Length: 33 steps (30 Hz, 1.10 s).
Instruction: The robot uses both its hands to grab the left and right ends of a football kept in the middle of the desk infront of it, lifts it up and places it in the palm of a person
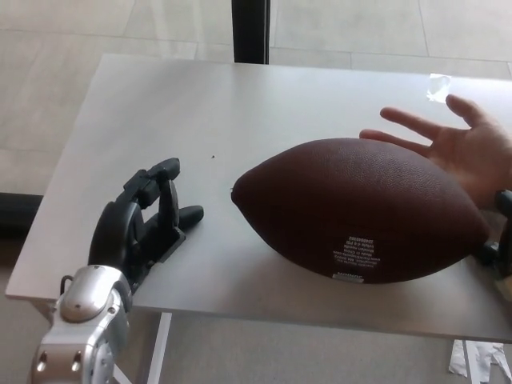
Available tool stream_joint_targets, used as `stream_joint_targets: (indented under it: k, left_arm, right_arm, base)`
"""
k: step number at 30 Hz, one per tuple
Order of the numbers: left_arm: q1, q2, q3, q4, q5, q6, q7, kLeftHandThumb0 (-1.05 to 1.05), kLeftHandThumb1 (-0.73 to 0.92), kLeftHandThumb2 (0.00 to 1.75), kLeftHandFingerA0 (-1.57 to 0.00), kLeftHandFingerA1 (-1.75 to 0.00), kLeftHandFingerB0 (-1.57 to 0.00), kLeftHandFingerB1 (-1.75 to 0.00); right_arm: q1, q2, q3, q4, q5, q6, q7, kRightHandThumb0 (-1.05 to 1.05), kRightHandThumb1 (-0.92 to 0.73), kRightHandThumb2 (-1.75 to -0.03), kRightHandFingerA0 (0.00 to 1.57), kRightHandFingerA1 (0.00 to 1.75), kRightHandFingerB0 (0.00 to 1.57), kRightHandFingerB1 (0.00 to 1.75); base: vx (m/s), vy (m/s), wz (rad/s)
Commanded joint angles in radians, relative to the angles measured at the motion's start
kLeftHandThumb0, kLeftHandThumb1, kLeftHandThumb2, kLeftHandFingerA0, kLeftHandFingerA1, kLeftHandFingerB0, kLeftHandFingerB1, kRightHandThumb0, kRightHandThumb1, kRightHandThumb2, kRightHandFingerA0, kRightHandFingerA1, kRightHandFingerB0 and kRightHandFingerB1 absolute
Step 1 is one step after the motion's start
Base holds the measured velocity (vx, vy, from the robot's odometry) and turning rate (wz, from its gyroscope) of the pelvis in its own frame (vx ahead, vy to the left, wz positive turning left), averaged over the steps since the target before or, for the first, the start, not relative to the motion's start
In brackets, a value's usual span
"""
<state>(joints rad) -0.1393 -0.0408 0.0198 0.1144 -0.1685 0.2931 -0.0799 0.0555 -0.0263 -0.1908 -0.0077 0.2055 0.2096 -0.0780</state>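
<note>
A: Left hand (144,224) first. State?

B: Black, thumb and two thick fingers (164,172) spread apart, holding nothing. It sat over the near-left part of the desk (160,104), fingertips pointing toward the ball, silver forearm (84,332) running down to the bottom-left corner.

A: Touching the ball?

B: No. Clear strip of desk showed between the thumb tip and the ball's left point. Near, not in contact.

A: Right hand?

B: Only a sliver of black (502,240) at the right edge, just beside the ball's right end. Could not tell whether its fingers were spread or closed, or whether it touched.

A: The football (360,210)?

B: Dark brown, pebbled, lying on its side on the desk, right of centre, long axis running left to right. Small white printed text faced the camera near the lower front, too small to read.

A: The person?

B: An open hand (460,148), palm up, fingers splayed, behind the ball's upper right. The ball hid the lower part of it, so contact was unclear.

A: Anything else?

B: Pale desk top, a bright patch (439,85) at the far right, a dark post (250,30) behind the far edge, tiled floor (48,48) around.
</note>
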Motion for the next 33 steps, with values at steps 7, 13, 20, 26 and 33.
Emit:
stream_joint_targets:
  k: [7,13,20,26,33]
  left_arm:
    - [0.006,-0.054,0.006,0.066,0.016,-0.011,0.048,-0.95,0.92,0.87,-0.26,-0.56,-0.11,-0.31]
    - [0.008,-0.061,0.029,0.082,0.009,0.000,0.062,-0.85,0.85,1.22,-0.25,-0.60,-0.07,-0.37]
    - [-0.026,-0.070,0.042,0.127,0.003,0.002,0.055,-0.86,0.85,1.22,-0.28,-0.61,-0.05,-0.37]
    - [-0.042,-0.062,0.035,0.162,0.024,-0.009,0.063,-0.90,0.86,1.23,-0.31,-0.62,-0.06,-0.35]
    - [-0.095,-0.026,0.002,0.175,0.019,0.095,0.031,-1.01,0.92,0.88,-0.20,-0.50,-0.11,-0.27]
  right_arm:
    - [0.001,0.015,0.001,0.070,-0.045,-0.070,-0.023,-0.86,-0.77,-1.15,0.50,0.62,0.30,0.46]
    - [-0.030,-0.008,-0.012,0.076,-0.045,-0.069,-0.013,-0.86,-0.92,-0.77,0.50,0.52,0.35,0.33]
    - [-0.067,-0.014,-0.039,0.052,-0.020,-0.038,-0.004,-0.80,-0.75,-1.12,0.47,0.59,0.31,0.47]
    - [-0.107,-0.018,-0.024,0.036,-0.041,-0.044,0.003,-0.84,-0.92,-0.72,0.56,0.54,0.36,0.33]
    - [-0.114,-0.009,-0.010,0.025,-0.034,-0.002,0.011,-0.84,-0.92,-0.75,0.55,0.51,0.37,0.33]
  base:
    - [0.00,0.000,0.00]
    - [0.00,0.000,0.00]
    - [0.00,0.000,0.00]
    - [0.00,0.000,0.00]
    - [0.00,0.000,0.00]
